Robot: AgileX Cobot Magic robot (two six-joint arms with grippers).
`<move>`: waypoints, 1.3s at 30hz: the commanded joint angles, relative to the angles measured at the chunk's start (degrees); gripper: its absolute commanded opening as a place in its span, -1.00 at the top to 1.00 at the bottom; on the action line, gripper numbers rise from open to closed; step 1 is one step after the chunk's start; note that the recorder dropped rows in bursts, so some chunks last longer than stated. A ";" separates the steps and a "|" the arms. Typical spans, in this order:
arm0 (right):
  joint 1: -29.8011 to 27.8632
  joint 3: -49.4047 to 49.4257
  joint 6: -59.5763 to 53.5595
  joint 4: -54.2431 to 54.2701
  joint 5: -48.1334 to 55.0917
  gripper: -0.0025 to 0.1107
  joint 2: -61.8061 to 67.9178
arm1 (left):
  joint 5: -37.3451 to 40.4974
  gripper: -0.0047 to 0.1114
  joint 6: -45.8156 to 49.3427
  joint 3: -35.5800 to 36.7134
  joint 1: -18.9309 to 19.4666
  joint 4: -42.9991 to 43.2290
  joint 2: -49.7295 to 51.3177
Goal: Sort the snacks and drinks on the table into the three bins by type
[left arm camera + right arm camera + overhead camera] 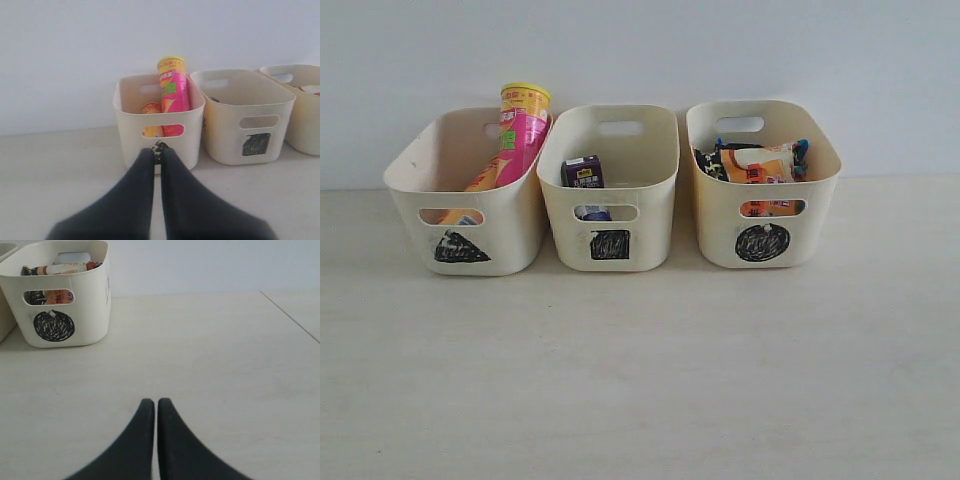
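Observation:
Three cream bins stand in a row by the wall. The left bin (465, 205) holds the pink chip tube (523, 135) with its yellow lid, leaning, and the orange-yellow tube (485, 178) beside it; both show in the left wrist view too, pink tube (174, 95), orange-yellow tube (151, 117). The middle bin (610, 190) holds the small drink carton (583, 172). The right bin (763, 185) holds the noodle packets (760, 165). My left gripper (157, 152) is shut and empty, in front of the left bin. My right gripper (151, 402) is shut and empty over bare table.
Each bin carries a black scribbled mark: a triangle (460, 247), a square (610, 244), a circle (761, 242). The right bin (60, 295) sits off to one side in the right wrist view. A table edge seam (290, 315) runs nearby. A white wall backs the bins.

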 commanded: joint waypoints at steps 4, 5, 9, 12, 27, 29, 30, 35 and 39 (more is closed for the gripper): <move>0.01 0.28 0.00 -0.12 -0.36 0.96 -0.25 | -0.75 0.84 0.14 4.72 6.47 -0.05 -6.17; 0.01 0.28 0.00 -0.12 -0.36 0.96 -0.25 | -0.85 0.84 0.14 5.21 6.50 -0.05 -6.48; 0.01 0.28 0.00 -0.12 -0.36 0.96 -0.25 | -0.85 0.84 0.14 6.29 6.50 -0.05 -7.23; 0.01 0.28 0.00 -0.12 -0.36 0.96 -0.25 | -0.85 0.84 0.14 6.68 6.50 -0.05 -7.23; 0.01 0.28 0.00 -0.12 -0.36 0.96 -0.25 | 5.24 0.84 -2.08 6.71 6.50 -0.56 -10.48; 0.01 0.28 0.00 -0.12 -0.36 0.96 -0.25 | 7.49 0.84 -2.08 6.71 6.50 -0.56 -10.48; 0.01 0.28 0.00 -0.12 -0.36 0.96 -0.25 | 8.21 0.84 -2.08 6.71 6.50 -0.56 -10.48; 0.01 0.28 0.00 -0.12 -0.36 0.96 -0.25 | 10.94 0.84 -2.08 6.71 6.50 -0.29 -10.48; 0.01 0.28 0.00 -0.12 -0.36 0.96 -0.25 | 10.94 0.84 -2.59 6.71 6.50 -0.29 -10.48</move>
